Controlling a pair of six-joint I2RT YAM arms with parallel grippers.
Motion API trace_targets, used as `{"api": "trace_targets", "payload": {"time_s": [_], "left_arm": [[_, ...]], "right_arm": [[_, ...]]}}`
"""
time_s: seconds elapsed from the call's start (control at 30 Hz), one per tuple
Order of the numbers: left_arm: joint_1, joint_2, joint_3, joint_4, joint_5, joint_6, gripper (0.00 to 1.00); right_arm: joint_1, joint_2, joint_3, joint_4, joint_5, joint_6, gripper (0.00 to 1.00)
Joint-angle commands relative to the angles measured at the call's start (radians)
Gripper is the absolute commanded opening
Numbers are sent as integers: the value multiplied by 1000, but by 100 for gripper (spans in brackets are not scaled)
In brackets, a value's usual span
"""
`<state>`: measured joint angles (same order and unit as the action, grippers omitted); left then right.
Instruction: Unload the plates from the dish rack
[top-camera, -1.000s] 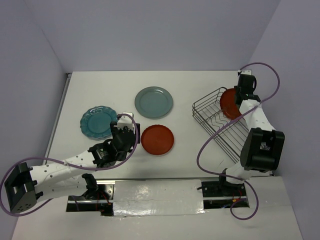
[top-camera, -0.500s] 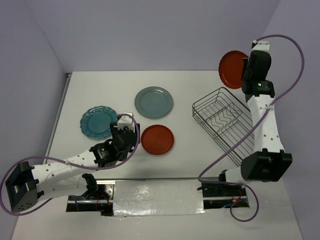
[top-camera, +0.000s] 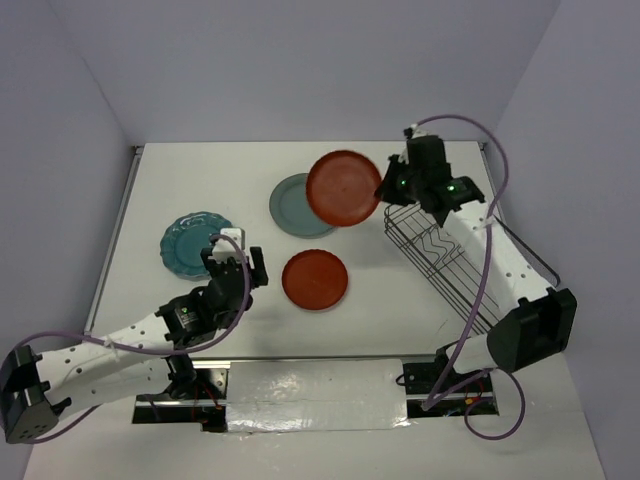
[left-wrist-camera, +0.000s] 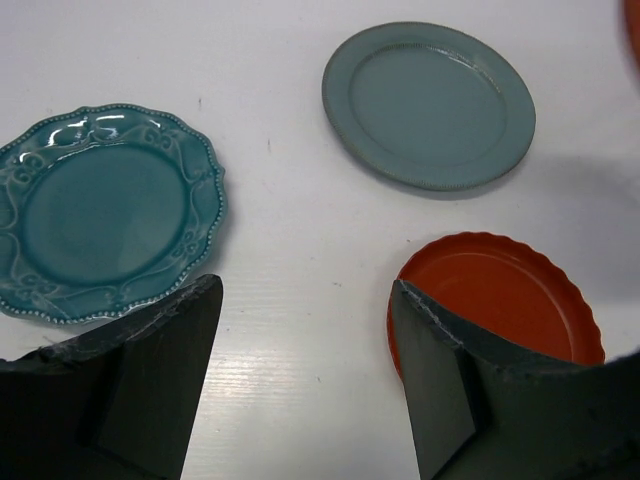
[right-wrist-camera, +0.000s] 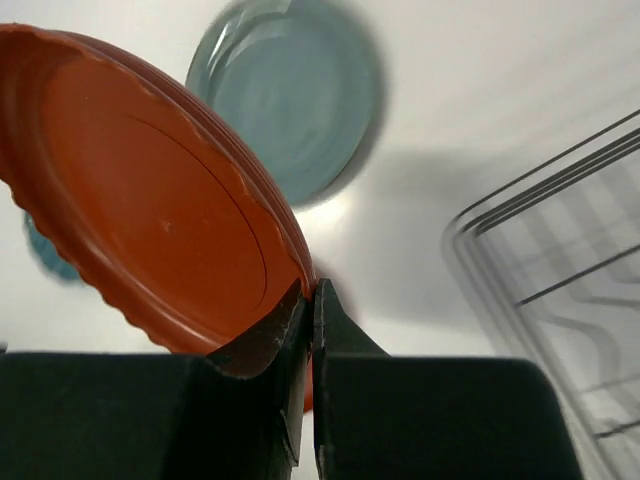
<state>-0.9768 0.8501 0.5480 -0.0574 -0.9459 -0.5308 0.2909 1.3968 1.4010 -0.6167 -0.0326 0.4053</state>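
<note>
The right claw (top-camera: 393, 186) is pressed together on the rim of a red-orange plate (top-camera: 343, 188). From the right wrist, the two dark fingers (right-wrist-camera: 262, 345) meet with only the plate's thin edge (right-wrist-camera: 150, 200) between them. This held plate is off the surface (top-camera: 180, 180) and tilted, with its hollow face turned up towards the overhead camera. It hangs just left of the dish rack (top-camera: 450, 260), clear of the wires, and from above it covers the right edge of the grey-green plate (top-camera: 288, 208). That plate lies flat at the far middle of the surface and shows blurred behind the held one in the right wrist view (right-wrist-camera: 290, 100). The rack's dark wire corner (right-wrist-camera: 560, 250) sits at the right of that same view. The rack itself stands at an angle along the right side of the surface.

The left claw (top-camera: 236, 258) has its fingers well apart with nothing between them (left-wrist-camera: 305, 290). It hangs over bare white surface between two plates lying flat. The scalloped teal plate (top-camera: 195, 245) is on its left (left-wrist-camera: 100, 210). A second red-orange plate (top-camera: 315, 279) with a fluted rim is on its right (left-wrist-camera: 500, 300). From the left wrist, each finger overlaps the near edge of its neighbouring plate, but I cannot tell whether either touches. The grey-green plate (left-wrist-camera: 428, 105) lies beyond, apart from both.
</note>
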Motion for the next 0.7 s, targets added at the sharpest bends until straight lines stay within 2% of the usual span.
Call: {"api": "trace_targets", "payload": {"time_s": [0.0, 0.17, 0.33, 0.47, 0.67], "left_arm": [[-5, -58, -26, 50, -47, -12, 80], [-3, -114, -52, 48, -77, -20, 80], [-3, -89, -51, 76, -82, -12, 80], [-3, -48, -25, 60, -94, -28, 80], [-3, -45, -23, 37, -96, -40, 80]], "right_arm": [[68, -58, -117, 104, -122, 130, 0], [235, -33, -210, 121, -90, 188, 0], [353, -1, -244, 124, -58, 236, 0], [390, 25, -264, 95, -30, 260, 0], [409, 10, -384, 153, -12, 294, 0]]}}
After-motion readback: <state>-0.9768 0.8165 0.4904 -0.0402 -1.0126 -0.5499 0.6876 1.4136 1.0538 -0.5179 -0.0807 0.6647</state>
